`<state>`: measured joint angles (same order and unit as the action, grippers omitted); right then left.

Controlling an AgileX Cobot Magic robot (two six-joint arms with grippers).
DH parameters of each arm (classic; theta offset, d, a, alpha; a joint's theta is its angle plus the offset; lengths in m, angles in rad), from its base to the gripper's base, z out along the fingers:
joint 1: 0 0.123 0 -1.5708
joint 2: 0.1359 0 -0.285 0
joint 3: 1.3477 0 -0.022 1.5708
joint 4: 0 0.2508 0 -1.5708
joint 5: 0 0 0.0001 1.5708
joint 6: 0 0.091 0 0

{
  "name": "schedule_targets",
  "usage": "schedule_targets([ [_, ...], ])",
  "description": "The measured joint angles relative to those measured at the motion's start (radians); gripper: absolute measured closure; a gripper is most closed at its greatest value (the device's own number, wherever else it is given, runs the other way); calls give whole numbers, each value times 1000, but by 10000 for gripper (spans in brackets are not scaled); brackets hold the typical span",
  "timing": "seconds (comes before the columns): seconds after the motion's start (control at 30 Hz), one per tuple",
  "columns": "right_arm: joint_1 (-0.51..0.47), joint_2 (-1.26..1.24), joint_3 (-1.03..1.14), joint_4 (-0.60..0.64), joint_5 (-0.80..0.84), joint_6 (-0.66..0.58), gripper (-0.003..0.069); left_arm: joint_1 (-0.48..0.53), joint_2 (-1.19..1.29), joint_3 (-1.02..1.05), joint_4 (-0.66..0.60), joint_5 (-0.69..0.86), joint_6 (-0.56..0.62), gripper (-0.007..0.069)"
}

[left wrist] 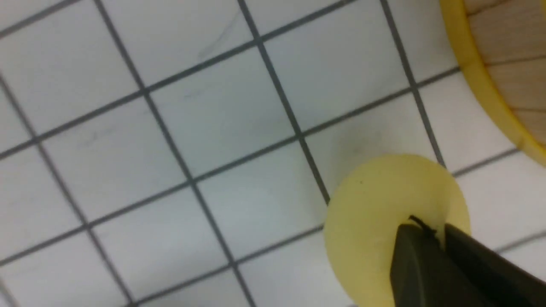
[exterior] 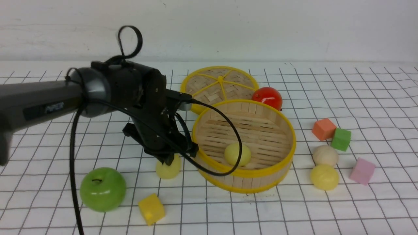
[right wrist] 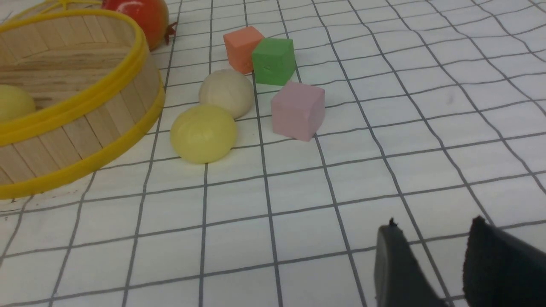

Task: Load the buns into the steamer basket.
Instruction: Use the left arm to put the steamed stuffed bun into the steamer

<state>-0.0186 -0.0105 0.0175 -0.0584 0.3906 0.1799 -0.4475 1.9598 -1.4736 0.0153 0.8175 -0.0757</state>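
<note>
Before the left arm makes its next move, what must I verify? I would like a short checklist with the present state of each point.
1. Left jaws closed at the outer bun: ok, shut against its top.
2. Outer bun really pinched, not only touched: cannot tell.
3. Steamer basket uncovered: ok, lid lies behind it.
4. Free space inside: ok, only one inner bun there.
5. Cable clear of the basket rim: cannot tell; it crosses the basket in the front view.
6. Right jaws out of the way: ok, open, apart from the basket.
</note>
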Motion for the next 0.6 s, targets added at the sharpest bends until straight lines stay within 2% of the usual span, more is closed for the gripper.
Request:
schedule_targets([
  [0.1,0,0,0,0,0,0,420,-25,-114,0,0,23,3,638],
  [0.27,0,0,0,0,0,0,420,-72,-168,-52,-4,14,18,638],
  [0.47,0,0,0,0,0,0,420,-103,-47,-190,-27,-120,25,638],
  [0.6,0,0,0,0,0,0,420,-100,85,-269,-23,-149,25,621],
])
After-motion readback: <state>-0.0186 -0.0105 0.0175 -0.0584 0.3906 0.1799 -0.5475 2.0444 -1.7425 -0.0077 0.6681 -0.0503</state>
